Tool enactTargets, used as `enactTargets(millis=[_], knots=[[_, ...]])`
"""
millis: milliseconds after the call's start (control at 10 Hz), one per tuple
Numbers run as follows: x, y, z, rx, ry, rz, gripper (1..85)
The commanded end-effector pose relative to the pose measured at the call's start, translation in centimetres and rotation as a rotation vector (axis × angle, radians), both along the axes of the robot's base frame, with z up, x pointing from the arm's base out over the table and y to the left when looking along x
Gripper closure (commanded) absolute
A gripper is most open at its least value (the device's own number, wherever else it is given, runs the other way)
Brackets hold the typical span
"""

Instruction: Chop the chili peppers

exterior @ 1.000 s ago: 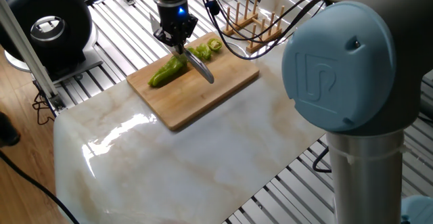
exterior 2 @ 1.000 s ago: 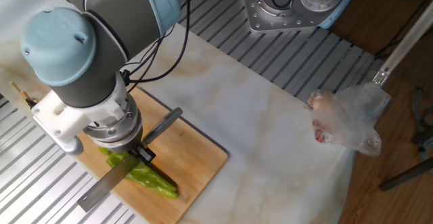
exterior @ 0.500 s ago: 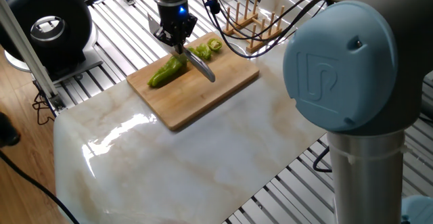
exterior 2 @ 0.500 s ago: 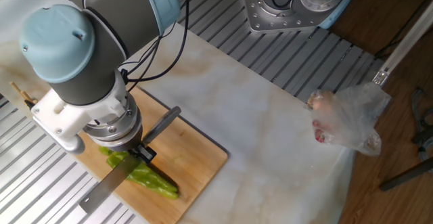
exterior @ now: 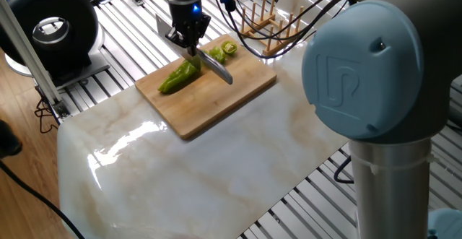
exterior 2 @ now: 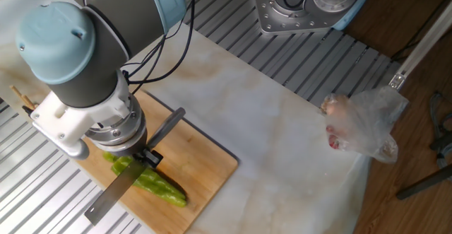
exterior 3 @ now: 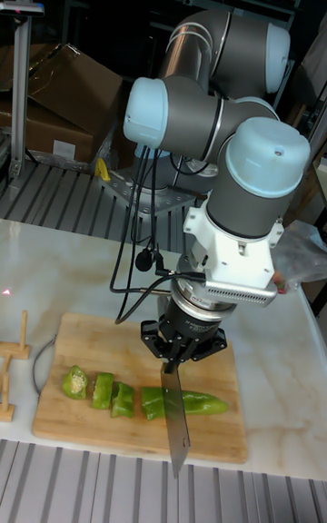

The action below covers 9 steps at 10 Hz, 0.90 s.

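Note:
A wooden cutting board lies on the marble table. On it rests the uncut part of the light-green chili pepper, tapered tip outward. Several cut pieces lie in a row beyond it. My gripper is shut on a knife handle. The knife's steel blade crosses over the pepper's cut end. Whether the edge touches the pepper I cannot tell.
A wooden dish rack stands just past the board. A clear plastic bag lies at the marble's far corner. A black round device sits off the table. The arm's base is bolted beside the marble.
The gripper and knife have hardly moved. The pepper and its pieces have not moved.

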State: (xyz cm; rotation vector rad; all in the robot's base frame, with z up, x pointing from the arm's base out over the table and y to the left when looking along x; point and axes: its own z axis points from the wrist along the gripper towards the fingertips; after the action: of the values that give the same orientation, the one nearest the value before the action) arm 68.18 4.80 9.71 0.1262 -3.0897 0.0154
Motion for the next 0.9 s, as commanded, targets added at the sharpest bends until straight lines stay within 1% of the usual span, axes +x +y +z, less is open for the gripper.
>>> enactTargets(millis=[0,300,800], knots=[[-0.06,0.01,0.14,0.013,0.005,0.026,84.3],[-0.1,-0.06,-0.23,0.025,0.009,0.029,84.3],[-0.1,-0.24,-0.71,0.028,0.014,0.044,84.3]])
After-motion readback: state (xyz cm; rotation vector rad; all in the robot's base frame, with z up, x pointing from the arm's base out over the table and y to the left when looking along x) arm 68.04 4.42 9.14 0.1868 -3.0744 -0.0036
